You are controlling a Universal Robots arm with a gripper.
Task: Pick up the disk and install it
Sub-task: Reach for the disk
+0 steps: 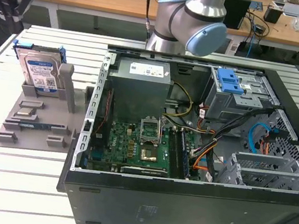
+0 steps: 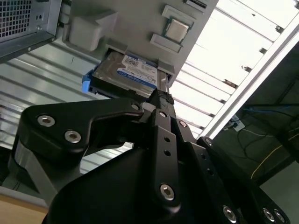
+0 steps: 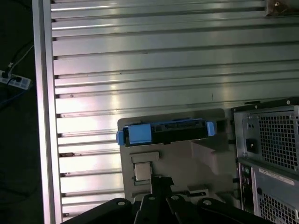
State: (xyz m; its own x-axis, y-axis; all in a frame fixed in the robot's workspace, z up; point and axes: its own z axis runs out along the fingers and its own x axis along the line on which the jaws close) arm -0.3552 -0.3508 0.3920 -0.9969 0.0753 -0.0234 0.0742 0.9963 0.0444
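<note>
End effector (image 3: 161, 181) pressed together, empty, near disk (image 3: 163, 131); disk upright in grey stand (image 1: 34, 122), nine o'clock of computer case (image 1: 180, 208); judged rigid, weighty, shock-sensitive; grip flat faces, not blue rails (image 3: 138, 134).

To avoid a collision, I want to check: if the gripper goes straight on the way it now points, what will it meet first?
Probably the grey holder, close beside the disk standing in it. In both wrist views the gripper aims there with nothing between, but depth is unclear.

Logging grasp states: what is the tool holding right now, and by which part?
Nothing: the tool hangs apart from the disk, which stands in its grey stand.
</note>
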